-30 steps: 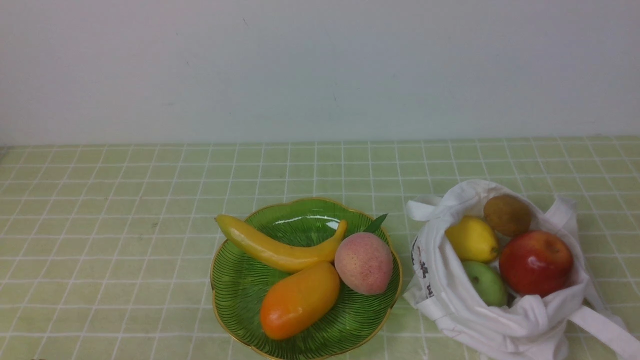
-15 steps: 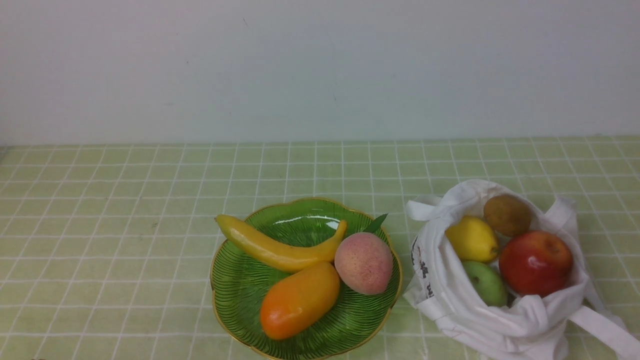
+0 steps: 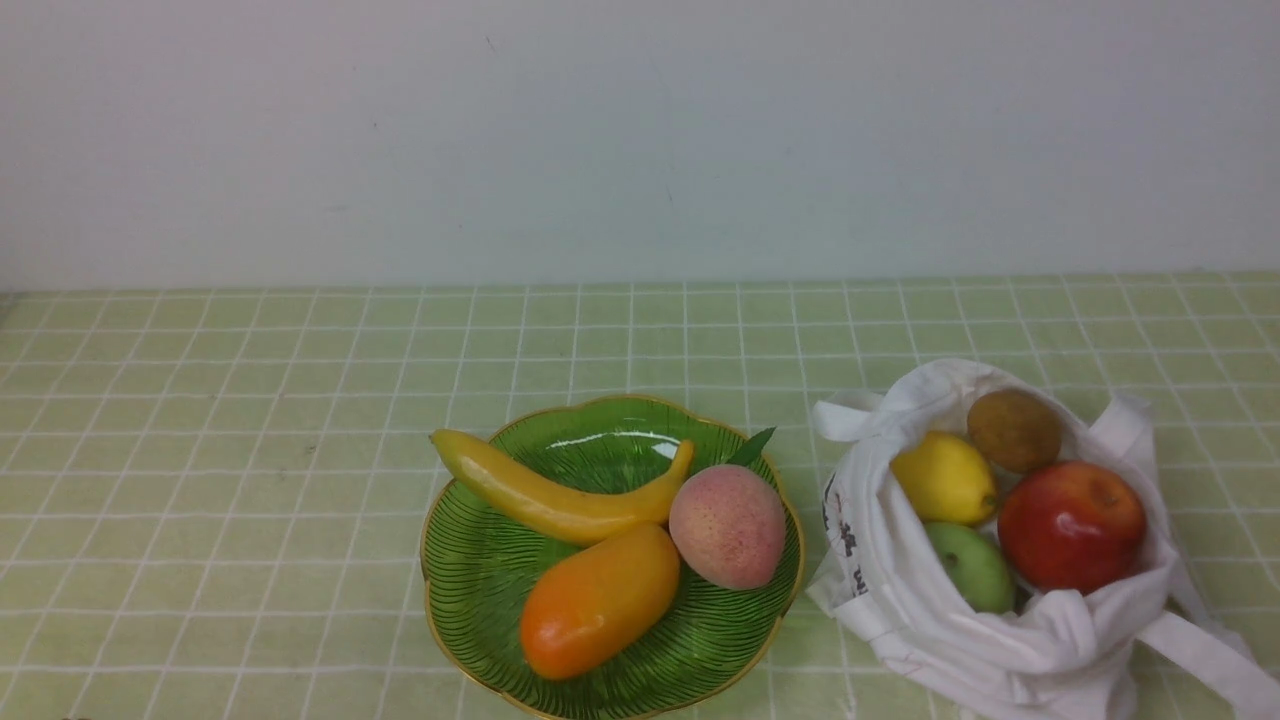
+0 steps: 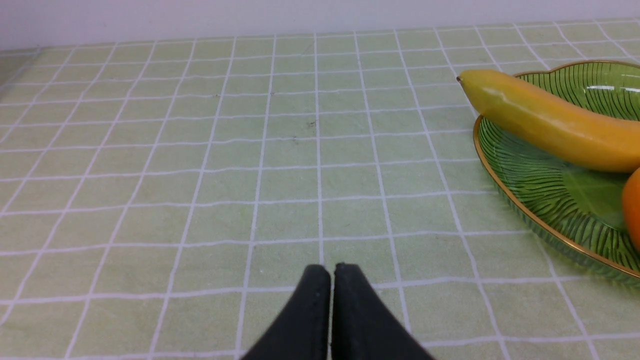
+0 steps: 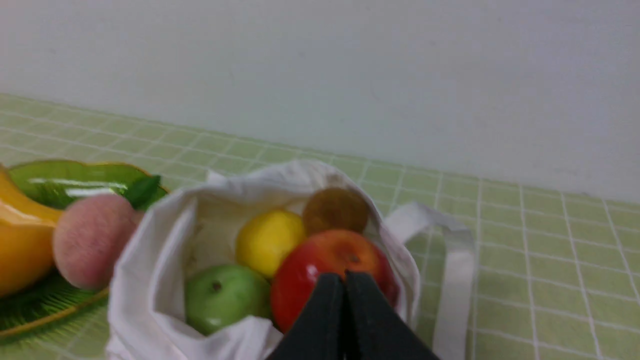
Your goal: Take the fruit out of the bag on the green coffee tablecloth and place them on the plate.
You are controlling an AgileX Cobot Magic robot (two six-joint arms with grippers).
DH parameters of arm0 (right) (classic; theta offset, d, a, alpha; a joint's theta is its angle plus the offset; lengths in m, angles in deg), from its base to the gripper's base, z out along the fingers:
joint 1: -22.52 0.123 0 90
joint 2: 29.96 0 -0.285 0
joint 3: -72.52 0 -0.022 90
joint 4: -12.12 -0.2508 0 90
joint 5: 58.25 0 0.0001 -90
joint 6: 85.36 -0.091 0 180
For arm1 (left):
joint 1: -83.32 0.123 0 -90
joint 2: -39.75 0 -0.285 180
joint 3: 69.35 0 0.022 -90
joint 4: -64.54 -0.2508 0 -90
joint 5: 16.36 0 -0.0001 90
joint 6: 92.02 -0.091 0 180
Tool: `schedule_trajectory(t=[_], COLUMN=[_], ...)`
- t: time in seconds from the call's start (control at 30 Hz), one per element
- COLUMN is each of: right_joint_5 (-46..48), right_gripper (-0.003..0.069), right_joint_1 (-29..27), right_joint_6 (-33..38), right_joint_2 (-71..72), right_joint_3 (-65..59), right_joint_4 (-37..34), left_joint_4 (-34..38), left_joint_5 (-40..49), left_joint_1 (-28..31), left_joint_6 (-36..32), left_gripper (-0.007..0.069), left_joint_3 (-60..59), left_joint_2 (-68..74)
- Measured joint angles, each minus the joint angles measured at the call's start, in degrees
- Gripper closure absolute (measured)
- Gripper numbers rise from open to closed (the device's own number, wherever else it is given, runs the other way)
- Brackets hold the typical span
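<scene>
Bag (image 3: 900, 590) holding four, plate (image 3: 460, 580) holding three: our job looks nearly half done

Behind everything we have a pale, faintly marked wall (image 3: 640, 150), meeting the far edge of the checked tablecloth (image 3: 250, 400). The cloth lies mostly flat, with small dark specks toward its left edge. Our plate sits well in from the far edge, about midway between the side edges; the bag slumps beside it, toward the right edge, mouth open.

The step ahead, as we judge it, is lifting the next piece from the bag. We'd start with the apple (image 3: 1072, 527), the biggest: spread the right jaws wide, come down from above and grip its round sides without pinching the cloth. We should lift straight up past the rim before crossing, or the bag may drag or tip. The green fruit (image 3: 968, 567), lemon (image 3: 945, 478) and kiwi (image 3: 1015, 430) are packed close, so they could roll.

On the plate, the mango (image 3: 600, 600), banana (image 3: 540, 498) and peach (image 3: 728, 527) crowd together; we'd lower the apple gently onto bare glass near the front, as the banana overhangs the rim and might shift if nudged.

Both our left gripper (image 4: 326, 270) and right gripper (image 5: 345, 276) have their jaws together, nothing between them.
</scene>
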Motion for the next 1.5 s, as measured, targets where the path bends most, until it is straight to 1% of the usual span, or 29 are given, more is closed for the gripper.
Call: schedule_trajectory(t=[0.13,0.3,0.57,0.83,1.5], right_joint_5=[0.13,0.56,0.99,1.03,1.03], right_gripper=[0.0673,0.0673,0.0673,0.0673,0.0673], right_joint_1=[-4.44,-6.6,-6.58,-3.37,-3.35], right_joint_6=[-1.94,-5.21,-6.16,-6.22,-6.22], right_joint_2=[4.99,7.29,7.29,7.29,7.29], right_joint_3=[-5.51,-6.95,-6.95,-6.95,-6.95], right_joint_4=[-0.49,-0.9,-0.9,-0.9,-0.84], left_joint_4=[0.0,0.0,0.0,0.0,0.0], left_joint_5=[0.0,0.0,0.0,0.0,0.0], left_joint_1=[0.0,0.0,0.0,0.0,0.0], left_joint_6=[0.0,0.0,0.0,0.0,0.0], left_gripper=[0.0632,0.0632,0.0632,0.0632,0.0632], left_joint_3=[0.0,0.0,0.0,0.0,0.0], left_joint_2=[0.0,0.0,0.0,0.0,0.0])
